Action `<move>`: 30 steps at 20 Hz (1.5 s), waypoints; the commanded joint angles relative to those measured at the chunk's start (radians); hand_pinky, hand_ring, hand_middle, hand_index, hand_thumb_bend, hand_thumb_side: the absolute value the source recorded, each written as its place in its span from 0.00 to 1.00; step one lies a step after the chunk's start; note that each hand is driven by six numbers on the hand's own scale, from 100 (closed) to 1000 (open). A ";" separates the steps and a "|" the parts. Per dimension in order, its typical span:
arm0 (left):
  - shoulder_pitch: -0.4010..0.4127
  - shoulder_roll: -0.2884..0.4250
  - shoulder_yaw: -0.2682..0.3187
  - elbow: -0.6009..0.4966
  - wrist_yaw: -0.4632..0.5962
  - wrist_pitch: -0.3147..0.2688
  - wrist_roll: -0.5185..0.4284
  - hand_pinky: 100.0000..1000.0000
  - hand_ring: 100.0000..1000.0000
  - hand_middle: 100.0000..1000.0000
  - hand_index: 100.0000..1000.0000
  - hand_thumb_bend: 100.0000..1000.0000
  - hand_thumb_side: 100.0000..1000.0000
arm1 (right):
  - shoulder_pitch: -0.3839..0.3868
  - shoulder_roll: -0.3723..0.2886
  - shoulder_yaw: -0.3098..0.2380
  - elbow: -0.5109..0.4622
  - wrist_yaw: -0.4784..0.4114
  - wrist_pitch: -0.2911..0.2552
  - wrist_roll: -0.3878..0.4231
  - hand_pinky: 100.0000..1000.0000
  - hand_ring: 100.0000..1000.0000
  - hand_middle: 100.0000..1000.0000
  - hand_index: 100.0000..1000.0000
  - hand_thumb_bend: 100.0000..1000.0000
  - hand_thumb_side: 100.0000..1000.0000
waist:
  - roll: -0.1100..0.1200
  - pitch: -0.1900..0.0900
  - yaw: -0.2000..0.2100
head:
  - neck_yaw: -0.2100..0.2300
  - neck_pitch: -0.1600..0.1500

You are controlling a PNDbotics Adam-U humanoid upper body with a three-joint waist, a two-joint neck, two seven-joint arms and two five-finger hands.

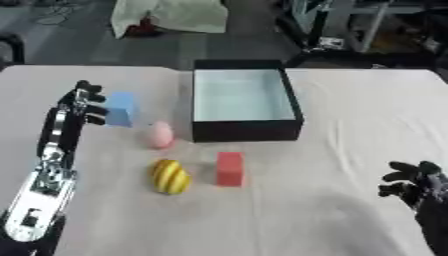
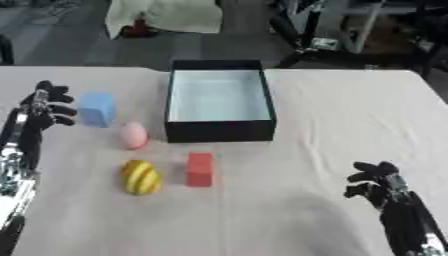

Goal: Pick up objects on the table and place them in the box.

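A black box with a pale blue inside stands open at the table's middle, nothing in it. Left of it a light blue block stands upright. A pink egg-shaped thing lies near the box's front left corner. In front of the box are a yellow striped oval object and a red block. My left hand reaches in along the left side, fingers relaxed, just left of the blue block and apart from it. Near the lower right, my right hand rests with its fingers loosely bent, holding nothing.
The table carries a pale cloth. Beyond its far edge are a dark floor, a white sheet and metal stands. Bare cloth lies right of the box.
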 commanded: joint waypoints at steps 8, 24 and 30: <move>-0.248 0.275 -0.197 0.103 -0.157 -0.043 -0.152 0.74 0.71 0.73 0.88 0.08 0.59 | -0.001 -0.038 0.006 0.001 -0.001 -0.007 0.024 0.71 0.46 0.53 0.73 0.00 1.00 | 0.024 -0.025 -0.029 | 0.007 0.007; -0.533 0.356 -0.446 0.527 -0.419 0.047 -0.414 0.86 0.81 0.81 0.92 0.44 0.41 | 0.005 -0.027 0.004 0.006 -0.001 -0.001 0.026 0.71 0.46 0.53 0.74 0.00 1.00 | 0.016 -0.024 -0.029 | 0.013 0.007; -0.577 0.335 -0.381 0.687 -0.518 -0.027 -0.512 0.87 0.81 0.82 0.92 0.38 0.29 | 0.007 -0.026 0.003 0.008 -0.001 0.002 0.024 0.71 0.46 0.54 0.74 0.00 1.00 | 0.015 -0.026 -0.026 | 0.008 0.007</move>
